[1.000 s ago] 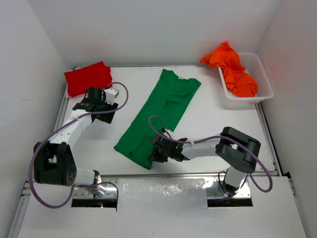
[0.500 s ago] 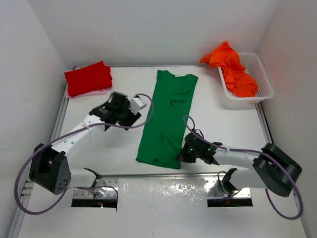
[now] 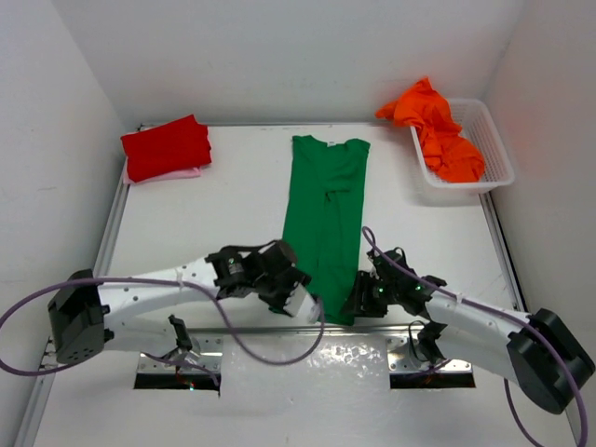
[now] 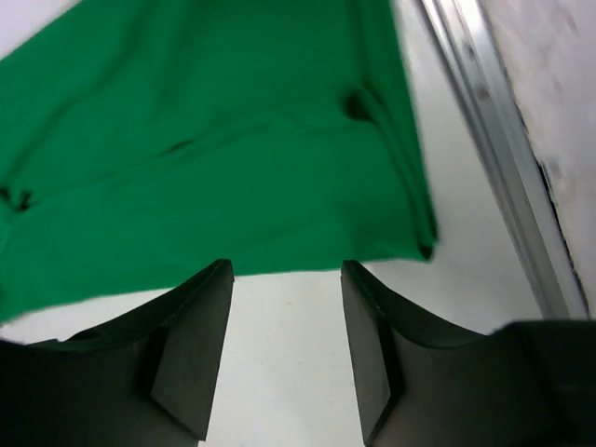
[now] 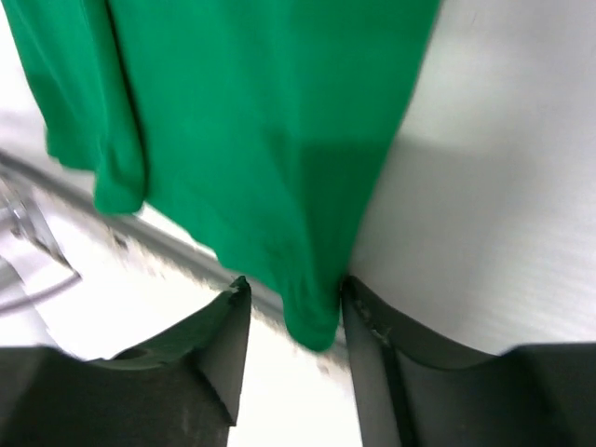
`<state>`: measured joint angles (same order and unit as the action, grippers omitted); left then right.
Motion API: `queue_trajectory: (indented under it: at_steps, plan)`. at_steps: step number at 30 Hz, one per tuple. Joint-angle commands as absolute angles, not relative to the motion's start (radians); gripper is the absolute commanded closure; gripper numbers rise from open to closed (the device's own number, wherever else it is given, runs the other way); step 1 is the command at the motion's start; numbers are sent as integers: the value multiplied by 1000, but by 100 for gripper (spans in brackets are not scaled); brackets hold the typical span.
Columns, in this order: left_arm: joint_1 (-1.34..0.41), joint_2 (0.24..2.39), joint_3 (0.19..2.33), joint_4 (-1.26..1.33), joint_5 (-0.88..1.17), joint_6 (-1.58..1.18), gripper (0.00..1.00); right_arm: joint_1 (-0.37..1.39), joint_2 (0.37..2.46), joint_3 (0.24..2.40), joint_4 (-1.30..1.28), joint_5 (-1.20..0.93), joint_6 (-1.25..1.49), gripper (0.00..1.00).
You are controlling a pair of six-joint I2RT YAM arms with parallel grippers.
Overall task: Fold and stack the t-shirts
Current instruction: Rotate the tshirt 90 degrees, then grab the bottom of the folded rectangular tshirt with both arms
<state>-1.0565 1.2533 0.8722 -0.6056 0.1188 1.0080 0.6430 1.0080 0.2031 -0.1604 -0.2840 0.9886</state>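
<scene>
Now | left claw (image 4: 286, 270) apart — empty | right claw (image 5: 294, 287) apart — green t-shirt (image 5: 261, 112) corner between

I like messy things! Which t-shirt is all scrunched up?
The orange t-shirt, bunched in the white basket. The green t-shirt lies spread flat, and the red t-shirt sits folded.

Arms low, angled inward, left gripper (image 4: 286, 270) parted, right gripper (image 5: 294, 289) too (fingers spread)

We count four shirts: one green shirt (image 3: 326, 214), one red shirt (image 3: 166, 146), one pink shirt (image 3: 179, 174), one orange shirt (image 3: 440, 130). We also count one basket (image 3: 456, 189) and two grippers, left gripper (image 4: 287, 270) and right gripper (image 5: 294, 284).
</scene>
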Motion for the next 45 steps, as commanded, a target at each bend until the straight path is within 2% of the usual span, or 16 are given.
queue_trajectory:
  at_steps: [1,4,16,18,19,20,21,22,23,24,25,29,32,36,41,45]
  plan:
    - [-1072,1177,705,-559,132,1349,52,641,974,202,-345,-276,902,52]
    - [-1072,1172,614,-513,129,1541,53,640,965,225,-348,-273,914,51]
    - [-1071,1325,566,-387,187,1634,51,640,1040,224,-269,-287,936,52]
    - [-1072,1350,578,-370,202,1599,59,640,1040,212,-250,-282,956,52]
    - [-1071,1354,583,-367,215,1577,69,641,1039,204,-242,-281,962,53]
    - [-1072,1361,584,-364,222,1568,74,641,1037,198,-226,-278,969,54]
    - [-1072,1362,589,-364,229,1560,81,641,1040,195,-215,-278,976,57]
    - [-1074,1362,594,-364,241,1542,94,640,1043,187,-193,-279,991,65]
    - [-1074,1362,594,-362,245,1531,99,640,1048,186,-187,-279,996,65]
    - [-1074,1358,595,-367,239,1493,100,641,1077,199,-177,-279,999,84]
    - [-1074,1355,595,-365,239,1493,100,641,1077,199,-176,-279,999,85]
    - [-1068,1339,642,-356,245,1370,100,638,1092,222,-184,-265,996,100]
    - [-1017,1336,724,-382,282,1264,100,614,1069,291,-233,-253,977,100]
    - [-853,1350,856,-466,340,1181,100,525,1034,409,-339,-250,916,100]
    - [-727,1407,1000,-503,339,1134,100,378,1133,604,-402,-285,789,100]
    - [-626,1544,1185,-477,367,1040,100,289,1265,739,-405,-308,718,100]
